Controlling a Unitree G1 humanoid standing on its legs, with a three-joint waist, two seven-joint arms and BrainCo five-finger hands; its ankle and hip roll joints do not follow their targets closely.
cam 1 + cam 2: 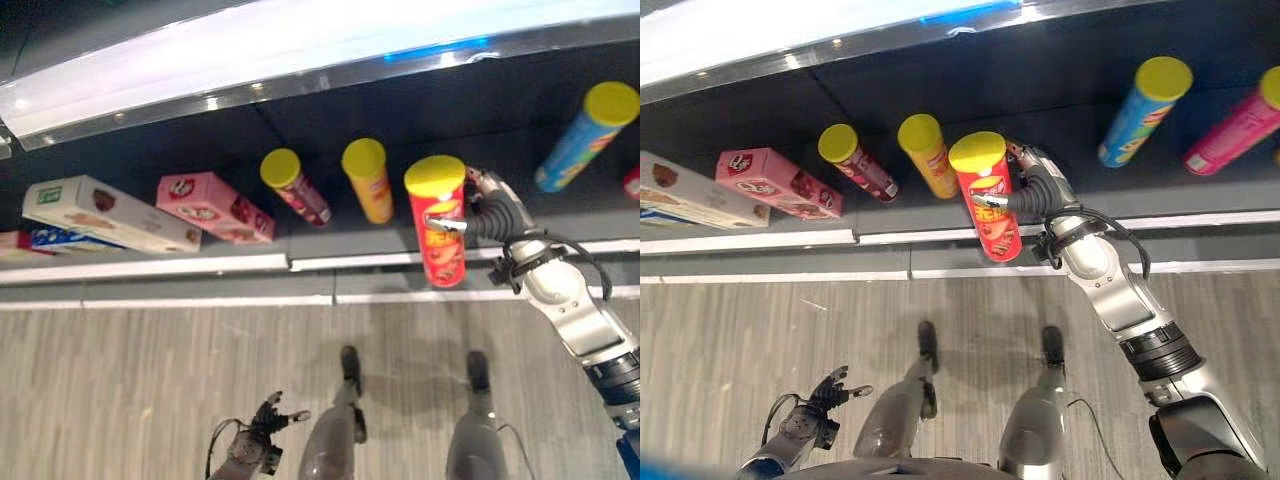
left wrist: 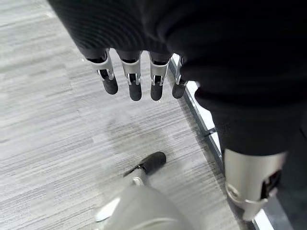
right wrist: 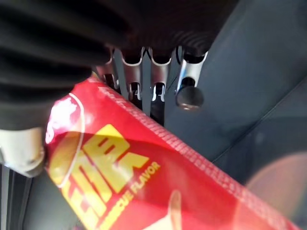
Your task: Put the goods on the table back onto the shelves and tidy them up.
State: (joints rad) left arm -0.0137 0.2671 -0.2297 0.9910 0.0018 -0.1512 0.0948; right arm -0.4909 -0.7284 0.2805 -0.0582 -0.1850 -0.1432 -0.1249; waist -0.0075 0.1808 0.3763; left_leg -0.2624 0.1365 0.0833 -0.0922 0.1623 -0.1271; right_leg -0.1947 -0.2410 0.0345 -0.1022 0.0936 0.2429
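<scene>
Right hand [image 1: 1032, 192] curled around tall red yellow-lidded cardboard crisp tube [image 1: 989, 196] | tube upright, over dark shelf [image 1: 1080, 100] edge | left hand [image 1: 820, 400] relaxed open, low, far off

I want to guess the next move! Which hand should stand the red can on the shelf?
The right hand. It already grips the red can right at the shelf, beside the orange can. The left hand hangs open, low over the floor and away from the shelf.
</scene>
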